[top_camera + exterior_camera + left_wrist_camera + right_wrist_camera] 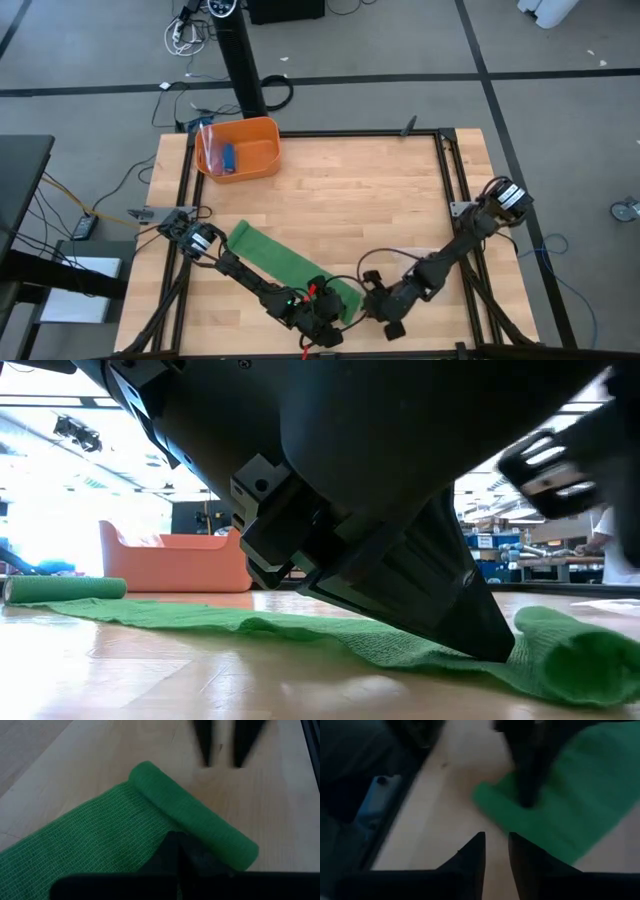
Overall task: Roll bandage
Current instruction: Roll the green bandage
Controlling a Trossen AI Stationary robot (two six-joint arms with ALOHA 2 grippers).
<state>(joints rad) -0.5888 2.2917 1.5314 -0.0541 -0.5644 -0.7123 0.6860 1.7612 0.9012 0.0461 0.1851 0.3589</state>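
the bandage [285, 262], a woven green strip, lies diagonally near the counter's [350, 190] front edge, both ends rolled. the left gripper [325, 318], closed, presses the flat mesh beside one roll. the right gripper [496, 851], slightly parted and empty, hovers over bare wood just beside.

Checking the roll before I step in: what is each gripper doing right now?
Left gripper: shut, tips pressing down on the bandage beside one rolled end.
Right gripper: slightly open, holding nothing, just off the roll.
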